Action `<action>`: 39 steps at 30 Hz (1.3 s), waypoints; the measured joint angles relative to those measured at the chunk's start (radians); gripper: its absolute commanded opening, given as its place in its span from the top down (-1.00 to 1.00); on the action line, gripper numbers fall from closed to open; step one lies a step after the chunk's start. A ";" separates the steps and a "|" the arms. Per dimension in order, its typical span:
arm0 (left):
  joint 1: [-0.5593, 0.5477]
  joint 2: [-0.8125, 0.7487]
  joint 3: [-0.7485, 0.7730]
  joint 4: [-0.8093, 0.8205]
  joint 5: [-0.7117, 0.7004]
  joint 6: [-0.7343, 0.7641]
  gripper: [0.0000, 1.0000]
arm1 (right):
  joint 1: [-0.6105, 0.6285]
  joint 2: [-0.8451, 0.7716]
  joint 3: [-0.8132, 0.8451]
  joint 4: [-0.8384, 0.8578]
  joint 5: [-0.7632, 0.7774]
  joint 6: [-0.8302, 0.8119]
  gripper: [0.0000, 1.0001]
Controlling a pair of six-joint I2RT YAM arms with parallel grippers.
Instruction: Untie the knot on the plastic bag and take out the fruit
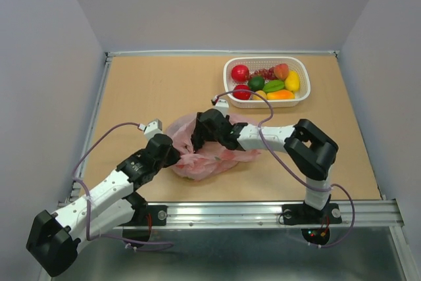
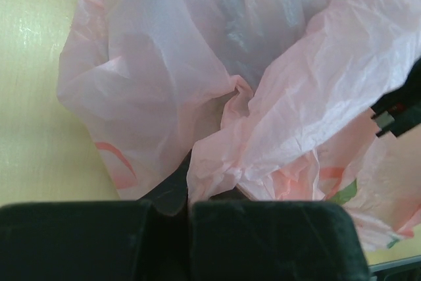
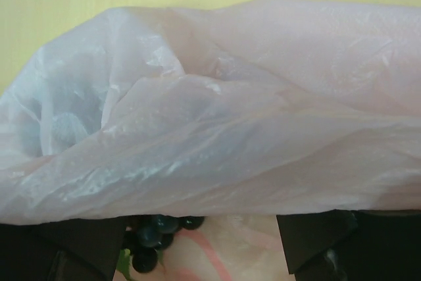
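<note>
1. My left pincer [image 2: 189, 210] is pressed together, pinching a fold of the plastic bag [image 2: 151, 77]. The pink film runs down into the seam between my two black fingers [image 2: 72, 241] and hides part of their tips.
2. My right pincer [image 3: 197, 227] is spread wide. Its fingers [image 3: 59, 248] show only as dark corners at the bottom of the right wrist view. Film lies across their tips, so I cannot tell whether they touch it.
3. Between those fingers, under the film's lower edge, a cluster of dark grapes [image 3: 152, 238] peeks out, half covered. The crinkled film veils anything else inside the bag.
4. In the left wrist view a black part with a red spot is cut off at the right edge. A green patch low on the bag may be print or fruit; I cannot tell which.
5. From above, the bag lies on the tabletop [image 1: 151, 90] near the front edge, between both pincers. They cover its top, so I cannot make out the knot.
6. My left arm stretches low from the near left corner, diagonally to the bag's left side. My right arm rises from its base and bends sharply at the elbow. Its forearm runs leftward to the bag's top.
7. A white basket [image 1: 227, 70] sits at the far right, just behind the bag. It holds toy fruits [image 1: 273, 85] in red, green, yellow, orange and peach.
</note>
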 measured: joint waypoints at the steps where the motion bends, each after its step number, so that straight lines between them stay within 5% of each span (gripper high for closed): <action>1: 0.000 0.000 0.000 0.001 0.001 0.002 1.00 | -0.002 0.014 0.010 0.013 0.003 0.005 -0.66; 6: 0.000 0.005 0.000 0.005 0.003 0.007 1.00 | -0.003 0.106 0.082 0.055 0.003 0.015 -0.42; 13: 0.000 0.024 0.000 0.008 0.002 0.006 1.00 | -0.003 0.148 0.102 0.095 0.002 -0.001 0.68; 17: 0.000 0.025 0.000 0.008 -0.016 -0.002 1.00 | -0.005 0.126 0.095 0.105 -0.003 -0.038 0.99; 28: 0.165 0.057 0.008 0.027 -0.062 0.053 1.00 | -0.005 -0.195 -0.113 0.093 -0.169 -0.296 0.99; 39: 0.220 0.200 0.088 0.111 -0.032 0.158 1.00 | -0.011 -0.398 -0.091 0.088 -0.224 -0.500 0.99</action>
